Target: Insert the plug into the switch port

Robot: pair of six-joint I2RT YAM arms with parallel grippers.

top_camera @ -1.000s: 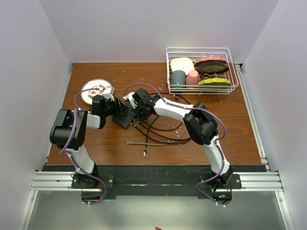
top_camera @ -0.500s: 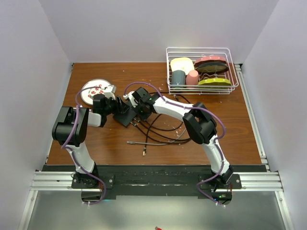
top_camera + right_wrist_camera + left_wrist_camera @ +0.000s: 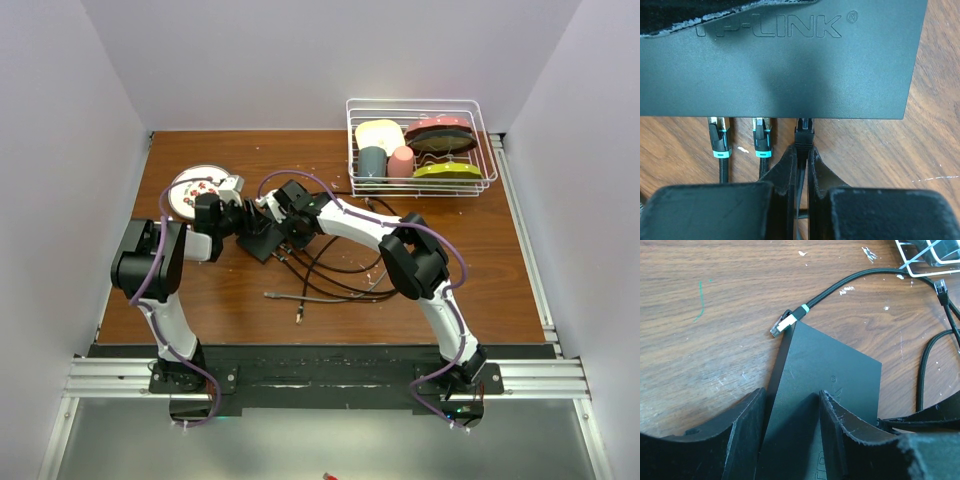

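Observation:
The switch point(image 3: 262, 238) is a flat matte-black box on the wooden table; it fills the top of the right wrist view point(image 3: 790, 65). My left gripper point(image 3: 238, 221) is shut on the switch's end, its fingers point(image 3: 837, 430) straddling the box point(image 3: 825, 370). My right gripper point(image 3: 802, 155) is shut on a black plug point(image 3: 805, 131) just behind its head. The head sits at the mouth of a socket on the switch's long edge. Two teal-banded plugs point(image 3: 761, 137) sit in sockets to its left. In the top view the right gripper point(image 3: 287, 226) is at the switch's right side.
Loose black cables point(image 3: 325, 268) coil on the table right of and in front of the switch, with free plug ends point(image 3: 299, 318). A loose teal-banded plug point(image 3: 785, 325) lies at the switch's far corner. A round white plate point(image 3: 200, 190) is behind the left gripper. A wire dish rack point(image 3: 420, 148) stands back right.
Both grippers and the switch have barely moved; both grips are unchanged.

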